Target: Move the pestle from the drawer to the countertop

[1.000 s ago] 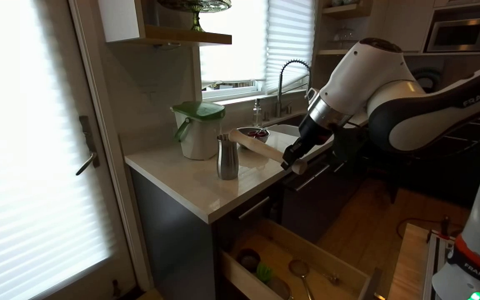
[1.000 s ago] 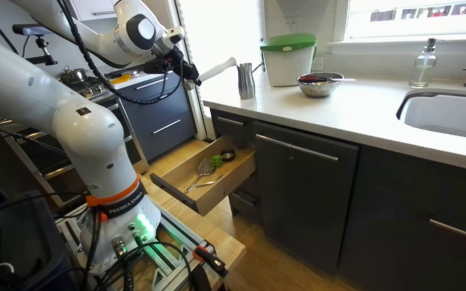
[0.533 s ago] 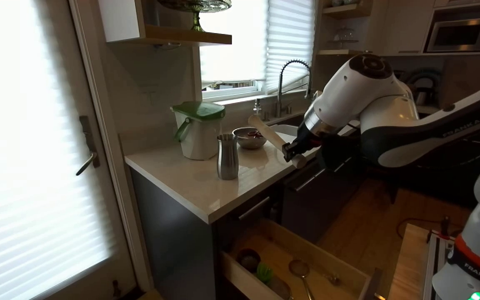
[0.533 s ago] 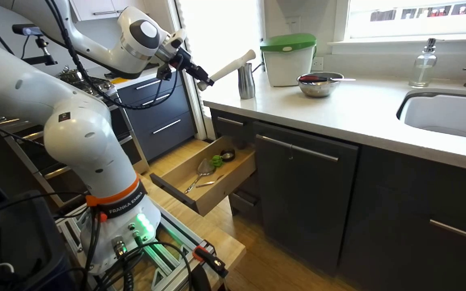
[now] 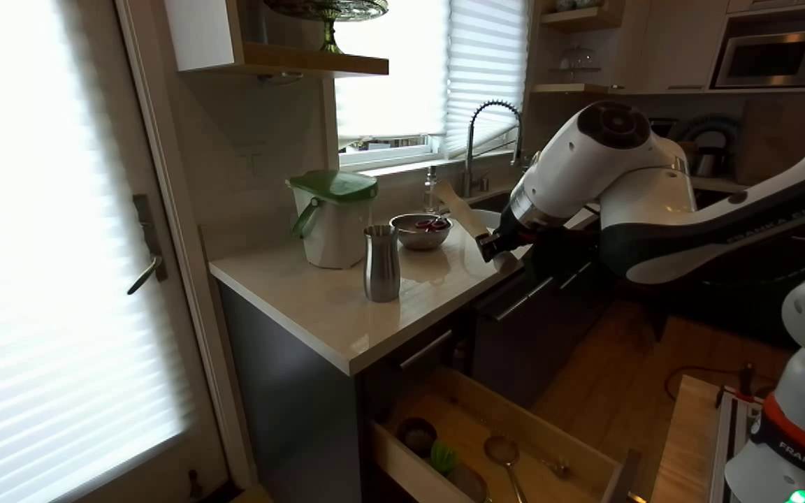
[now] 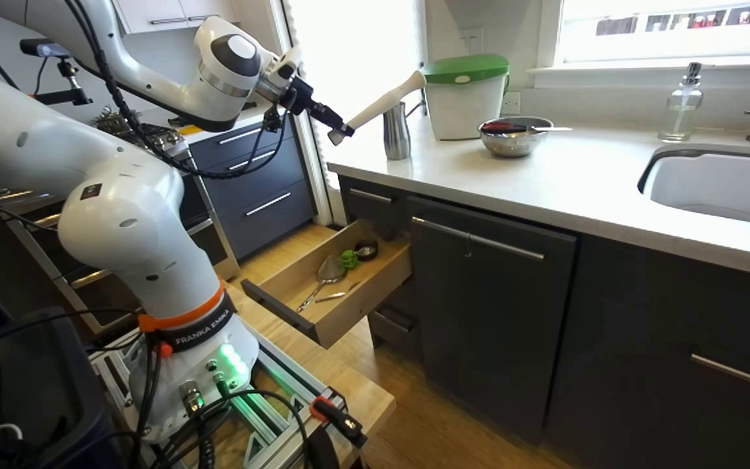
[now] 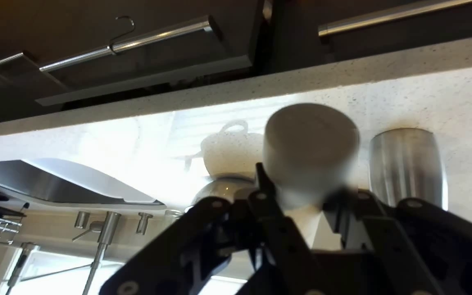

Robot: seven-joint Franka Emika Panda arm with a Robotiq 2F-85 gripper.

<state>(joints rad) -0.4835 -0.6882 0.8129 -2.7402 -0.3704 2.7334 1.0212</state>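
One white robot arm spreads across the left side of an exterior view, its far end reaching toward the top center. A cream countertop spans the right half of that frame, above dark cabinets. Near the center, below the countertop's left end, a light wood drawer stands open. At the right edge a white sink is set into the countertop. A white bin with a green lid stands at upper center; just right of it sits a metal bowl, red handles showing at its rim. The black gripper, left of the bin, is clamped on the pestle near the pestle's lower end. In the wrist view, the pestle's rounded end faces the camera just right of center, with dark fingers on either side. The pestle, a pale rod, is held in the air, tilted, out of the drawer; both exterior views show this. A steel cup stands upright on the countertop, and a clear soap bottle stands at upper right. Inside the drawer lie a strainer, a dark round item and a small green item between them.
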